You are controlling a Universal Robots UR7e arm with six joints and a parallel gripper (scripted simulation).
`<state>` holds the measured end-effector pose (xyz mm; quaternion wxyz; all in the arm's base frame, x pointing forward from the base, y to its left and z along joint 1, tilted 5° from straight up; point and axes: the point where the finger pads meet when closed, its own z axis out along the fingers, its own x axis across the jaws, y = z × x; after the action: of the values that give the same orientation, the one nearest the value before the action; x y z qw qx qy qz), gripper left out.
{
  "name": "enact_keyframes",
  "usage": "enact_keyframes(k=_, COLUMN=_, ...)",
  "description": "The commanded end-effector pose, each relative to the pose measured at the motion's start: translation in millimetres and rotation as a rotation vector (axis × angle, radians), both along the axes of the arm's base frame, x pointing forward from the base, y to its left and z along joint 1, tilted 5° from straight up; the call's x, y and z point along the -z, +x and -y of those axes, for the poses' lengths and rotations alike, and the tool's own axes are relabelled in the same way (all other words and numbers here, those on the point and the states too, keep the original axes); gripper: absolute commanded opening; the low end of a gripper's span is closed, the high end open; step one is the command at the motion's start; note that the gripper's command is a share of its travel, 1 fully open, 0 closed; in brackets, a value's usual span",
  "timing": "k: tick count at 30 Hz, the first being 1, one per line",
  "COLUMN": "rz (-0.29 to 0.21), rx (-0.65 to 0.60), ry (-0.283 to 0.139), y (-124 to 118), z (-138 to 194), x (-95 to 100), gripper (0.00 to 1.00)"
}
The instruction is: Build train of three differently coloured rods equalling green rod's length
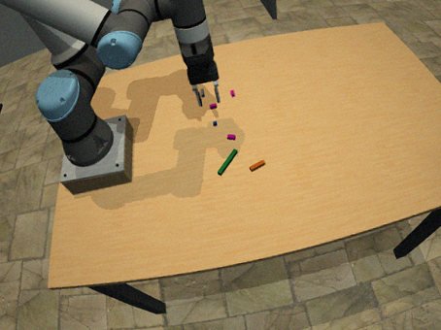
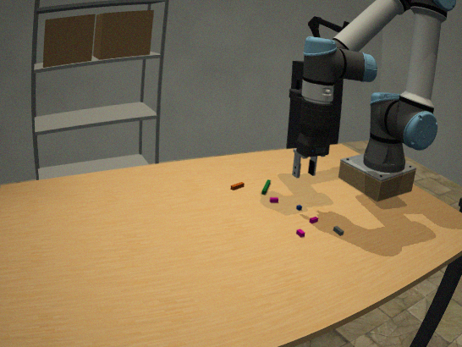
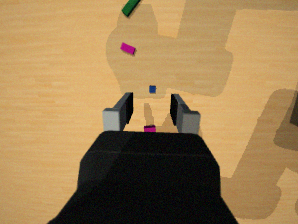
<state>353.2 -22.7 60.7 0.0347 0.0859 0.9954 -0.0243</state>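
My gripper (image 1: 207,98) (image 2: 304,169) (image 3: 151,102) is open and empty, raised above the table. The small blue rod (image 1: 215,123) (image 2: 299,207) (image 3: 152,89) lies flat on the table, ahead of the fingers in the wrist view and apart from them. One magenta rod (image 1: 213,105) (image 2: 313,219) (image 3: 149,129) lies below the gripper. A second magenta rod (image 1: 231,137) (image 2: 274,200) (image 3: 128,48) lies between the blue rod and the green rod (image 1: 227,162) (image 2: 266,186) (image 3: 131,7). The orange rod (image 1: 257,165) (image 2: 237,185) lies beside the green one.
A third magenta rod (image 1: 232,93) (image 2: 300,233) and a grey rod (image 1: 202,92) (image 2: 338,230) lie near the gripper on the far side from the green rod. The robot base (image 1: 95,155) stands on the table's left part.
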Motion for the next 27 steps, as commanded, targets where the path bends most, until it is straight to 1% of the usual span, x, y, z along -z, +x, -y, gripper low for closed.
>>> enact_keyframes(k=1, rz=0.001, rx=0.000, ry=0.000, y=0.3, z=0.1, x=-0.4, gripper=1.00)
enact_keyframes(k=20, rz=0.000, rx=-0.012, ry=-0.001, y=0.6, z=-0.2, x=-0.3, gripper=1.00)
enact_keyframes(k=27, rz=-0.002, rx=-0.059, ry=-0.004, y=1.9, z=-1.4, x=0.0, gripper=1.00)
